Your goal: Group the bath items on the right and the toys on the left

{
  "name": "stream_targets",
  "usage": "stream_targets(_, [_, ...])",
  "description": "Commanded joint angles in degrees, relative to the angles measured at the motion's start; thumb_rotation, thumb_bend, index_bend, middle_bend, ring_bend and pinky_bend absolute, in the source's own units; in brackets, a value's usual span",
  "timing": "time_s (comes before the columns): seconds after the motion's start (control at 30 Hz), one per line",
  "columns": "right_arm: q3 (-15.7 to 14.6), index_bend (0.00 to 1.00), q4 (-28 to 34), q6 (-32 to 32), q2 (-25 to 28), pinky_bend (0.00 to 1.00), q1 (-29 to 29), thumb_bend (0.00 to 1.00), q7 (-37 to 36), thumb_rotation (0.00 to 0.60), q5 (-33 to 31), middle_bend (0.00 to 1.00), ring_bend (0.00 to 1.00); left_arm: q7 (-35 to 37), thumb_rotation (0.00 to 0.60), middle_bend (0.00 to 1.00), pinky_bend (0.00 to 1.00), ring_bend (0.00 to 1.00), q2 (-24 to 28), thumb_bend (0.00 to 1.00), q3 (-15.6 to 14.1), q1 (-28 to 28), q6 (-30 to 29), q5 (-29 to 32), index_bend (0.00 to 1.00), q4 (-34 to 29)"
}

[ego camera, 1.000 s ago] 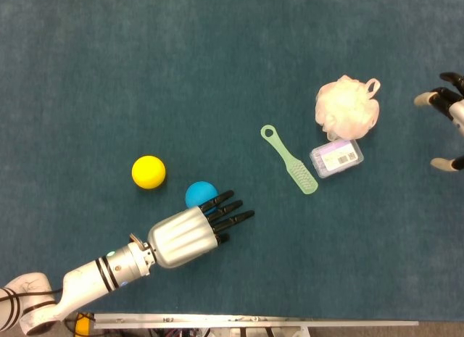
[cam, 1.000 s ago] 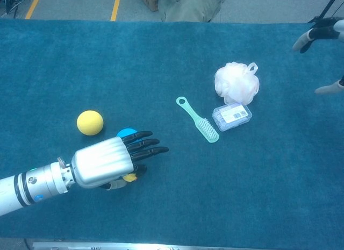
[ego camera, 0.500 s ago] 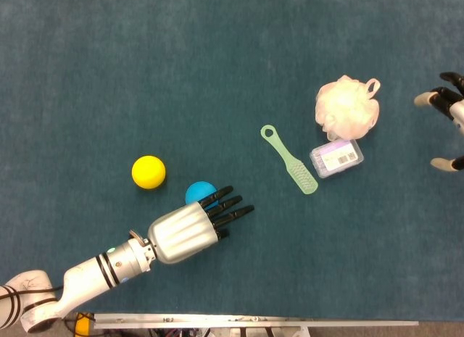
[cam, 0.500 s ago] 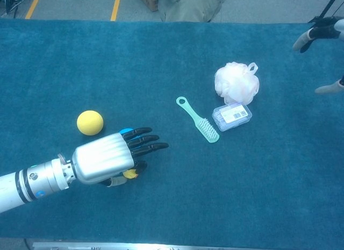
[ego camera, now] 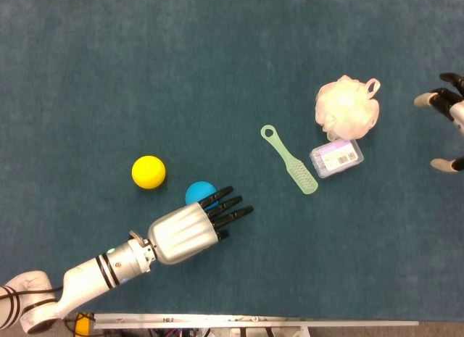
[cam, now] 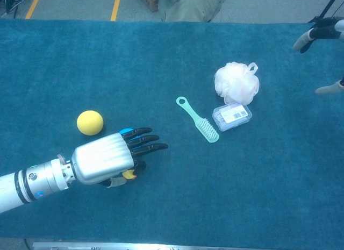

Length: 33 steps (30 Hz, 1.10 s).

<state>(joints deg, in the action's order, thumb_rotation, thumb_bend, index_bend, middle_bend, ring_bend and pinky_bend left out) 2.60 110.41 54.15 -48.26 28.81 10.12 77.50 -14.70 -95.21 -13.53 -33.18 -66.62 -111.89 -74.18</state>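
The left hand (ego camera: 190, 232) lies palm down low over the near left part of the teal table (ego camera: 217, 54), its dark fingers (ego camera: 230, 211) stretched out side by side and reaching toward the right. They lie partly over a blue ball (ego camera: 197, 193), which peeks out on the far side of the hand; I cannot tell whether the hand grips it. In the chest view a small yellow thing (cam: 129, 175) shows under the palm. A yellow ball (ego camera: 148, 171) sits just left of the blue one. Toward the right lie a pale green brush (ego camera: 290, 160), a clear soap box (ego camera: 337, 157) just right of its bristle end, and a white bath pouf (ego camera: 346, 107) touching the box's far edge. The right hand (ego camera: 448, 116) is at the far right edge with fingers apart, holding nothing.
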Motion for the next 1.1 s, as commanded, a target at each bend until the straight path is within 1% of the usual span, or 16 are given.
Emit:
stream_targets(0.03, [0.0, 0.26, 0.0, 0.0, 0.0, 0.16, 0.0, 0.00, -0.1, 0.533, 0.0, 0.31, 0.10, 0.0, 0.600, 0.05, 0.02, 0.00, 0.3, 0.26, -0.1, 0.0, -0.1, -0.1, 0.54, -0.4])
stream_targets(0.37, [0.1, 0.26, -0.1, 0.2, 0.1, 0.17, -0.2, 0.00, -0.5, 0.532, 0.4, 0.31, 0.10, -0.3, 0.600, 0.06, 0.02, 0.00, 0.6, 0.26, 0.2, -0.2, 0.2, 0.3, 0.55, -1.1])
stream_targets(0.43, [0.2, 0.26, -0.2, 0.2, 0.1, 0.17, -0.3, 0.00, -0.7, 0.532, 0.5, 0.31, 0.10, -0.7, 0.600, 0.06, 0.02, 0.00, 1.2, 0.26, 0.3, -0.3, 0.2, 0.3, 0.52, -1.9])
stream_targets(0.57, [0.2, 0.26, -0.3, 0.3, 0.1, 0.17, -0.4, 0.00, -1.3, 0.534, 0.8, 0.31, 0.10, -2.6, 0.600, 0.05, 0.02, 0.00, 2.9, 0.26, 0.7, -0.7, 1.1, 0.6, 0.41, -4.8])
stream_targets(0.73, [0.1, 0.26, -0.6, 0.5, 0.2, 0.17, -0.6, 0.00, -2.0, 0.533, 1.4, 0.31, 0.10, -4.9, 0.600, 0.03, 0.02, 0.00, 4.1, 0.26, 1.4, -1.2, 3.4, 2.1, 0.34, -7.9])
stream_targets(0.9, [0.1, 0.26, -0.8, 0.7, 0.5, 0.17, -0.9, 0.00, -2.6, 0.533, 1.7, 0.31, 0.10, -6.0, 0.600, 0.01, 0.02, 0.00, 3.6, 0.26, 2.1, -1.6, 5.6, 3.4, 0.32, -7.7])
stream_targets(1.1, [0.1, 0.26, -1.0, 0.8, 0.7, 0.16, -1.1, 0.00, -3.3, 0.533, 1.8, 0.31, 0.10, -6.6, 0.600, 0.01, 0.02, 0.00, 2.8, 0.26, 2.6, -1.7, 5.9, 3.9, 0.32, -5.9])
